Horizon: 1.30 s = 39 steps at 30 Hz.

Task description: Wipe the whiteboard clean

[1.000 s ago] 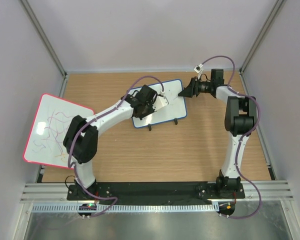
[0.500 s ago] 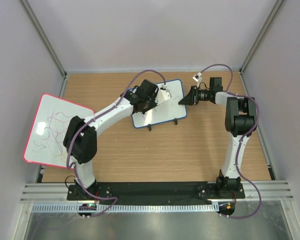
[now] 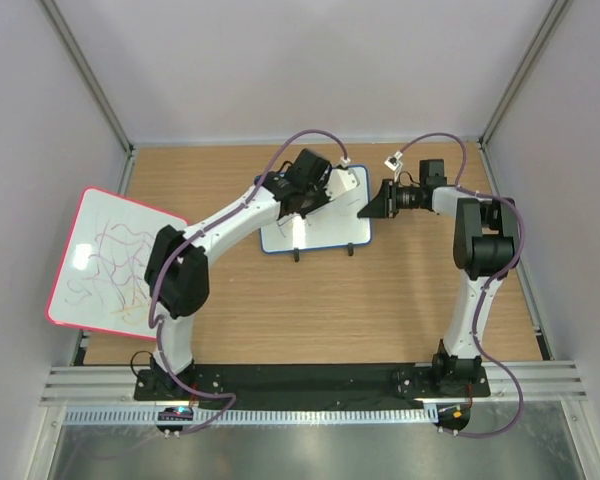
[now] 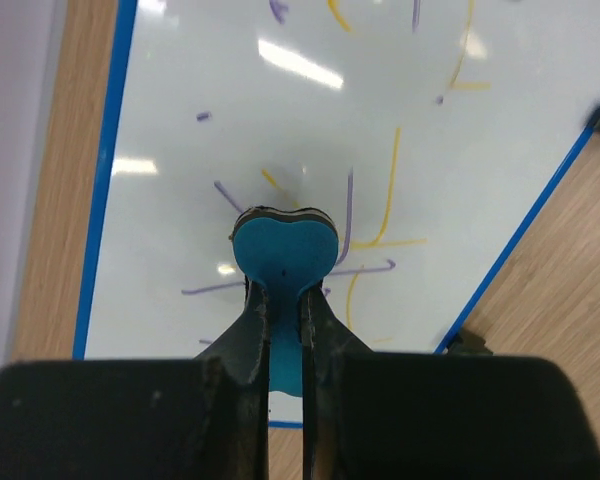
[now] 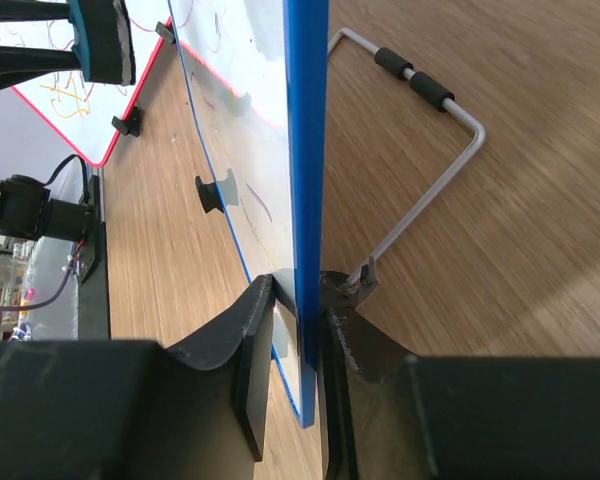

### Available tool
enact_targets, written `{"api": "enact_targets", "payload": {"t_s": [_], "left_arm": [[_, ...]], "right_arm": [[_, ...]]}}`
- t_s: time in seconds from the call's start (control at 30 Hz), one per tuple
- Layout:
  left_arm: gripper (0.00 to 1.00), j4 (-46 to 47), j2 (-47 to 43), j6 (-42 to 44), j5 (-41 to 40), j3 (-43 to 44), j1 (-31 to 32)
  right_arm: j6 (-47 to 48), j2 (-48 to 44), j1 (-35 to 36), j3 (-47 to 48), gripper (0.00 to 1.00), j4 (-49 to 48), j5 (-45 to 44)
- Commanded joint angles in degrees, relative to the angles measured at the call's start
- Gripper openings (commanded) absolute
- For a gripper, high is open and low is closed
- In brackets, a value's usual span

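The whiteboard has a blue frame and stands tilted at the table's far middle. In the left wrist view its face carries purple and yellow pen marks. My left gripper is over the board's far part and is shut on a blue heart-shaped eraser, whose dark pad is clear of the board. My right gripper is shut on the board's right edge; in the right wrist view its fingers stand either side of the blue frame. The eraser also shows there.
A larger red-framed board with purple and yellow scribbles leans over the table's left edge. The whiteboard's wire stand lies on the wood behind it. Black feet stick out at its near edge. Walls enclose the table.
My left gripper has moved the eraser across the board toward its far right. The board's near edge has shifted a little, and my right gripper has closed on its right edge.
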State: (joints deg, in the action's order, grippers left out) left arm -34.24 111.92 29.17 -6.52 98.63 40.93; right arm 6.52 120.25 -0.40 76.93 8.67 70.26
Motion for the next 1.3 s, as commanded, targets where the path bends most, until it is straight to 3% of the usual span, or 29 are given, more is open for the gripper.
{"api": "enact_targets", "payload": {"t_s": [0.0, 0.5, 0.9, 1.1, 1.27], "left_arm": [[0.0, 1.0, 2.8, -0.3, 2.9, 6.3, 1.5], [0.0, 6.3, 17.4, 0.9, -0.7, 21.7, 4.0], [0.0, 6.0, 17.9, -2.0, 8.2, 15.4, 9.2], [0.0, 6.4, 23.6, -4.9, -1.0, 23.8, 9.3], [0.0, 6.5, 23.5, -6.6, -6.5, 23.0, 9.3]], "right_arm": [[2.0, -3.3, 0.4, -0.4, 0.19, 1.6, -0.9], [6.5, -4.2, 0.4, -0.7, 0.02, 7.6, -1.5], [8.0, -4.7, 0.4, -0.4, 0.01, 8.7, -1.7], [7.9, -4.8, 0.4, -0.7, 0.01, 8.8, -2.4], [8.5, -5.0, 0.4, -0.6, 0.01, 8.9, -2.5]]}}
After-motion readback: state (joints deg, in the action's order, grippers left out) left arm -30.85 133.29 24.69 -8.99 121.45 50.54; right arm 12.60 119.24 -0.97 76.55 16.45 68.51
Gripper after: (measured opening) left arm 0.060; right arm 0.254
